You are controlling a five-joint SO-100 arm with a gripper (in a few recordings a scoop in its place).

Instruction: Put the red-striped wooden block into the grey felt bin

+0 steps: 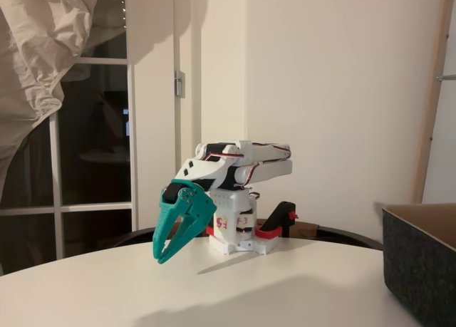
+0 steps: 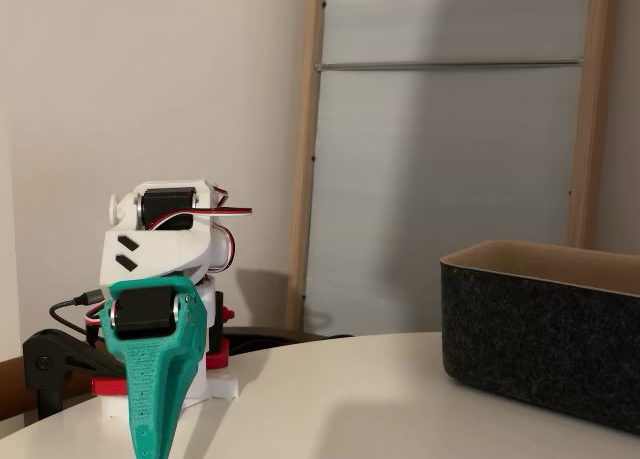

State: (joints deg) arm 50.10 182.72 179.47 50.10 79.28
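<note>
The room was dim, with a pale wall, a dark window with white frames on the left of one fixed view, and a crumpled cloth hanging above it. A round white table carried the arm, which was folded low over its base, probably a resting pose, because the upper parts lay flat on each other and nothing was being reached.

The teal gripper pointed mostly forward and a little down toward the table, its tips clear of the surface. In this view the fingers were shut, with their tips meeting, and nothing was between them. In the other fixed view the gripper showed edge-on, so the meeting of the tips was hidden there.

The grey felt bin stood on the table well apart from the gripper, on the right in both fixed views (its inside looked tan at the rim). It was probably placed there to stay in the arm's reach.

I could not find the striped block, so its place relative to the gripper remained unknown.
</note>
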